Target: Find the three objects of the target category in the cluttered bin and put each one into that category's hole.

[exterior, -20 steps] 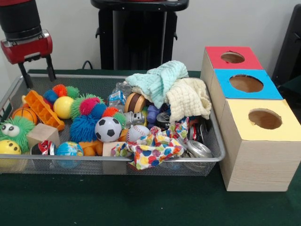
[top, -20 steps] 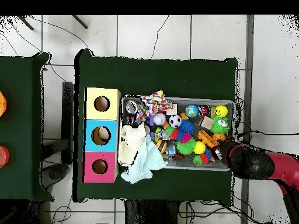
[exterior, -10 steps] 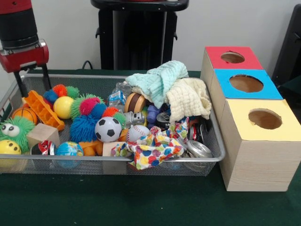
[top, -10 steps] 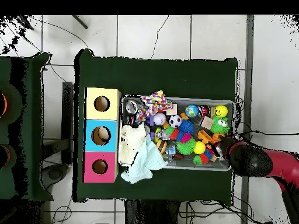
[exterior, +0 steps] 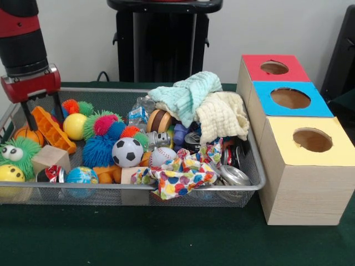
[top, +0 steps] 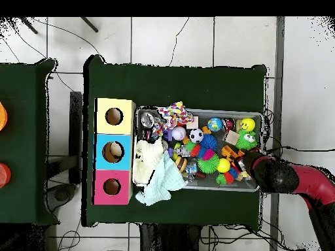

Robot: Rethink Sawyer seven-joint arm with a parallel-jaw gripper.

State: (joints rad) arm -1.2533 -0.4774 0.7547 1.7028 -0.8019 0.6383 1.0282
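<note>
Green table [exterior: 166,238], open tool [exterior: 43,113] over bin [exterior: 127,191]

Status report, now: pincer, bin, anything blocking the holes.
Pincer open, empty, low over the orange toy at the bin's end away from the boxes. Nothing sorted visible. Cloths heaped at the box end; all three holes clear.

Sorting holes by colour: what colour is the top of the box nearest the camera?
Yellow top, clearest in the front view.

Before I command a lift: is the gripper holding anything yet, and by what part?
Nothing is held. The gripper is open, fingers straddling the orange toy at the bin's end.
</note>
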